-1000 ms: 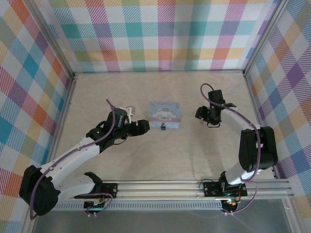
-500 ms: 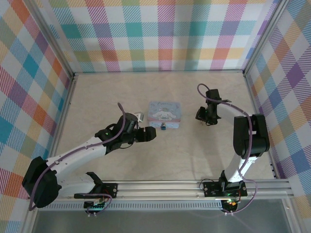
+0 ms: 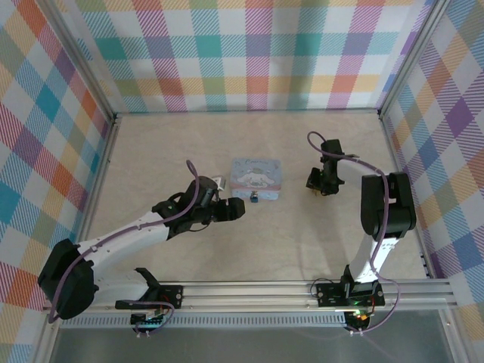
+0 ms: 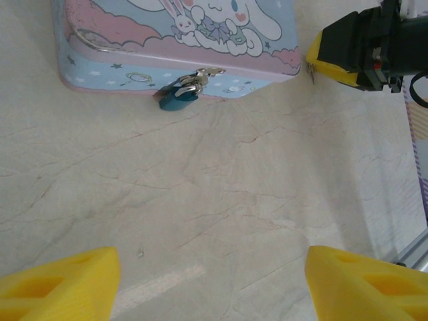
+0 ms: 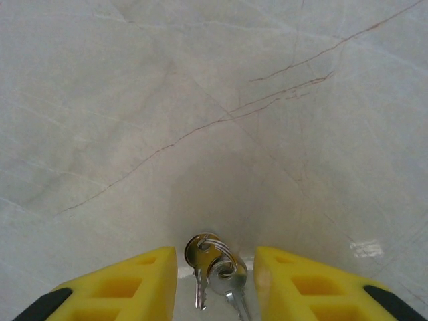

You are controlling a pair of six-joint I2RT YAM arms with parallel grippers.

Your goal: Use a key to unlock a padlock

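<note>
1. Plaid walls (image 3: 249,53) in many colours are closing in a pale, marble-look surface (image 3: 174,151) on three sides.
2. Pale blue cartoon tin (image 3: 256,177) is sitting flat near the middle of the surface, lid shut.
3. Padlock (image 3: 255,199) is hanging from the clasp on the tin's near side. In the left wrist view the padlock (image 4: 178,95) is showing a small blue body lying on the surface against the tin (image 4: 134,40) wall, with its silver shackle through the clasp.
4. Left hand (image 3: 229,211) is hovering well above the surface, just left of the padlock and apart from it. In its own camera the left hand (image 4: 214,287) is standing wide open, with bare surface between the yellow fingers and nothing held.
5. Right hand (image 3: 314,184) is sitting well to the right of the tin, pointing down at the surface, and it is also showing in the left wrist view (image 4: 364,50).
6. Keys (image 5: 208,253) on a small ring are lying on the surface right between the fingers of the right hand (image 5: 215,281).
7. Right fingers are standing narrowly apart, bracketing the keys, with a thin gap showing on each side and no firm pinch visible.
</note>
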